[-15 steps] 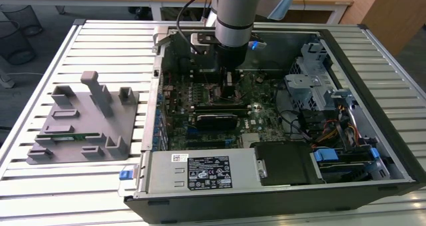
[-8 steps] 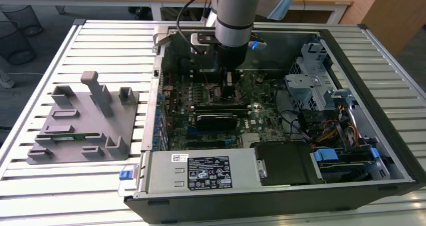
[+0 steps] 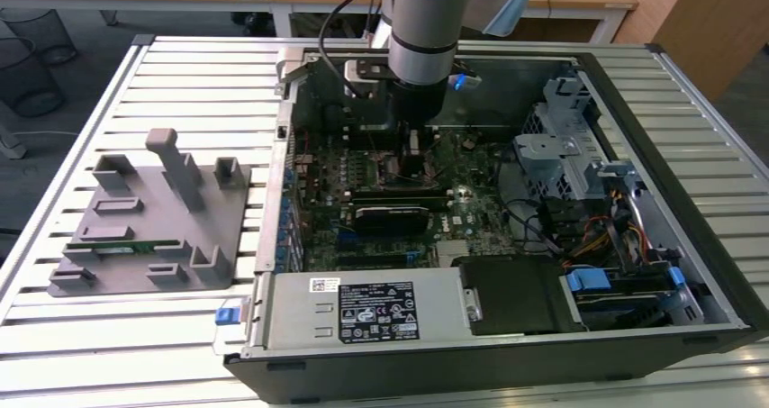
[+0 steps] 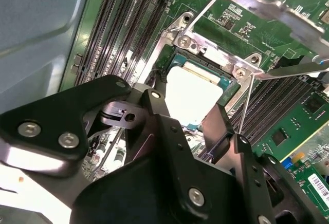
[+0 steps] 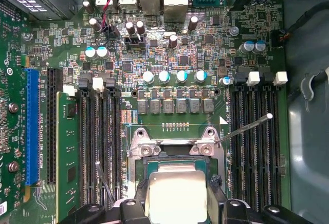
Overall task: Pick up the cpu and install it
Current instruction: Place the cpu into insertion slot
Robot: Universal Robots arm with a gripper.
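Straddling the cpu [image 5: 175,196] at the open socket [image 5: 175,163], the gripper [image 5: 178,184] is hanging low over the board [image 5: 169,54]; pickup is looking done, the plate [image 4: 267,11] is standing raised, and whether the gripper is clamped on the cpu or released I cannot tell.

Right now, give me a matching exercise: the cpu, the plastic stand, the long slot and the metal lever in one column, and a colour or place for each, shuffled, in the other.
1. cpu
2. plastic stand
3. long slot
4. metal lever

a. blue, on the board
b. slants across the black memory slots
c. grey, on the slatted table, at the exterior view's left of the case
d. silver top, at the socket

Pairs: 1-d, 2-c, 3-a, 4-b.
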